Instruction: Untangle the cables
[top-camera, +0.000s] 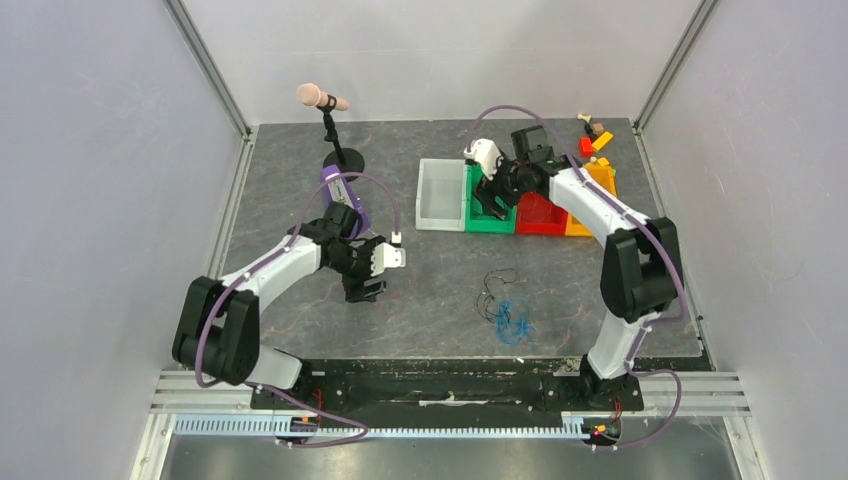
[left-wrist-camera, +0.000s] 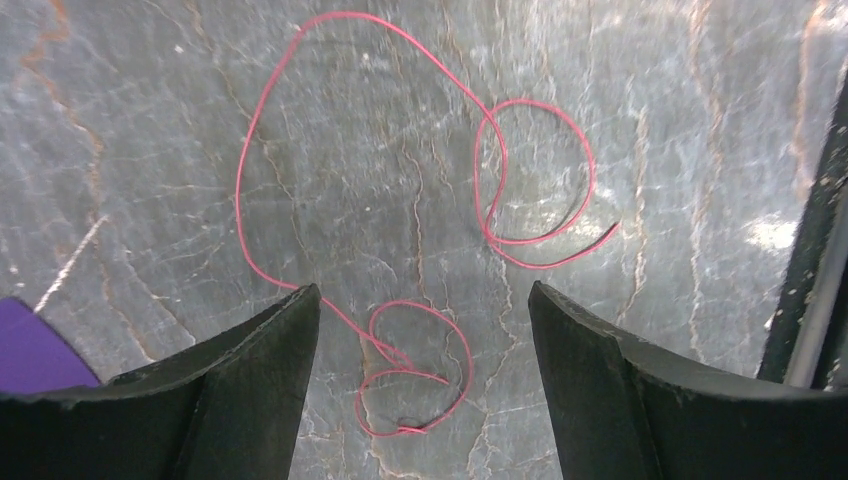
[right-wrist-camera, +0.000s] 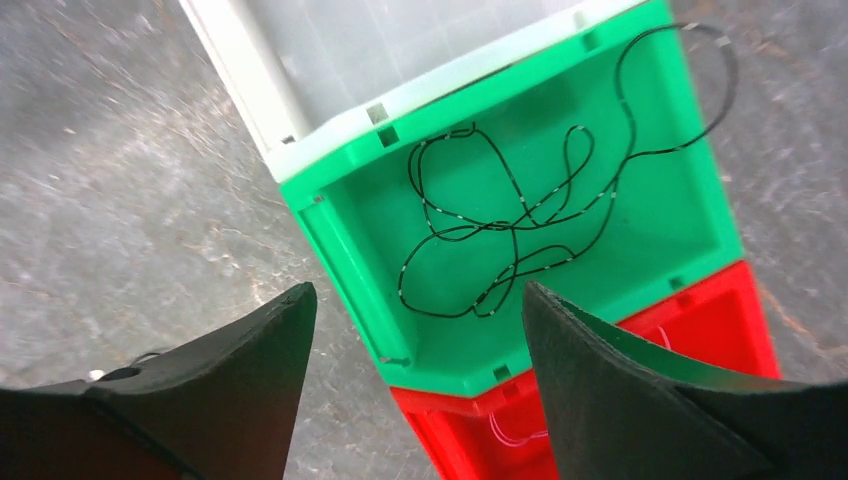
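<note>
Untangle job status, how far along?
Done: one black cable lies alone in the green bin; a red cable lies separate on the table. In hand: nothing; left gripper and right gripper both open, left over the red cable. To do: blue-and-black clump, tangled on the table.

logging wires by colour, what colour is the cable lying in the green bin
Black with small pale flecks; the cable shows best in the right wrist view.

Looped red cable on grey marbled table, between wide-apart jaws
</note>
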